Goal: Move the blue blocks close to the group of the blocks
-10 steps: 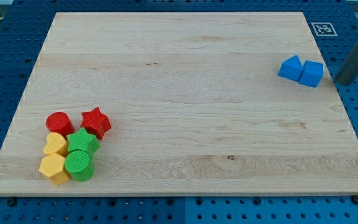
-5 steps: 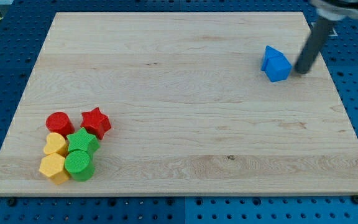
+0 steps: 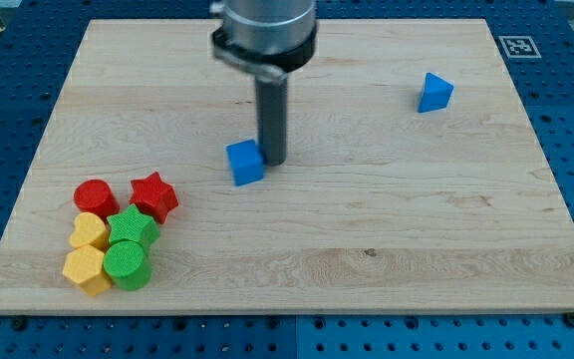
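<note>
Blue cube (image 3: 246, 163) shoved leftward by my tip (image 3: 274, 160), blue triangular block (image 3: 433, 92) seemingly left behind.

Two blue blocks (image 3: 245, 162) (image 3: 433, 92) are seen on pale wood-grain board (image 3: 367, 229) (red, yellow, green blocks (image 3: 118, 234) are clustered).

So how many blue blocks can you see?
2. One blue cube sits mid-board, just left of my tip; one blue triangular block lies near the view's top right. None seems hidden.
</note>
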You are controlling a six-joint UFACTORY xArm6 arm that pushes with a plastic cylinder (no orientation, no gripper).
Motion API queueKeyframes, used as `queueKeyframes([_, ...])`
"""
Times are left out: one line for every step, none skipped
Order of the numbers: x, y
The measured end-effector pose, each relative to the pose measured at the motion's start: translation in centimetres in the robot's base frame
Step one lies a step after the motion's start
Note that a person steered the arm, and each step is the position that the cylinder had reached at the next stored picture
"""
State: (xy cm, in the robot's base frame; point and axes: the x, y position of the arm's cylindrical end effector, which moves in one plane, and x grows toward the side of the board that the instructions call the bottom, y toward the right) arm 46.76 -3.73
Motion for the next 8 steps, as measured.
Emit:
queueKeyframes([3.1, -2.3])
queueKeyframes([1.3, -2.7])
queueKeyframes([-2.5, -2.8])
queueKeyframes([-2.6, -4.0])
queueKeyframes([0.2, -4.0])
queueKeyframes([3.0, -4.0])
queueKeyframes([4.8, -4.0])
queueKeyframes([5.5, -4.0])
